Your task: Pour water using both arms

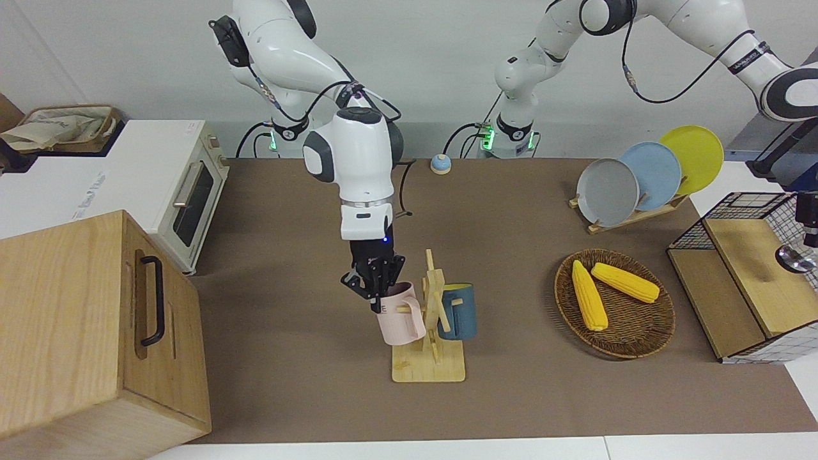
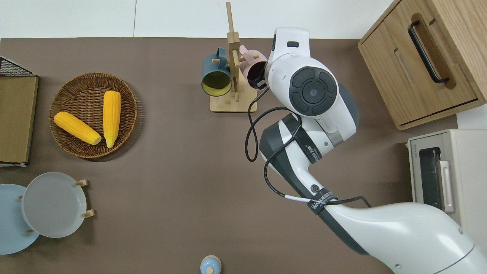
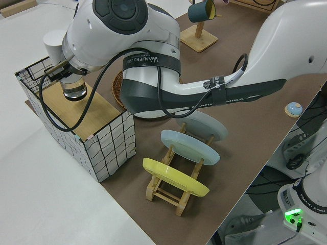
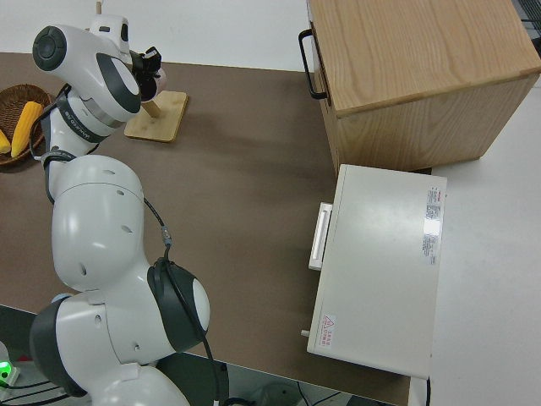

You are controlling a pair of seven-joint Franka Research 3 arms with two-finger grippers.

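My right gripper (image 1: 377, 291) is shut on the rim of a pink mug (image 1: 399, 316) hanging on a wooden mug rack (image 1: 428, 369). The mug tilts by the rack's post, with its handle over a peg. In the overhead view the mug (image 2: 253, 70) is half hidden under the right arm. A dark blue mug (image 1: 459, 313) hangs on the rack's opposite side. My left gripper (image 3: 69, 76) is shut on a clear glass (image 3: 75, 91) and holds it just above the wooden top of a wire box (image 3: 76, 117). The glass (image 1: 792, 257) shows at the front view's edge.
A wicker basket (image 1: 629, 335) with two corn cobs lies between the rack and the wire box. A plate rack (image 1: 607, 191) holds three plates. A wooden cabinet (image 1: 77, 319) and a toaster oven (image 1: 185, 191) stand at the right arm's end. A small blue bell (image 1: 440, 163) sits near the arm bases.
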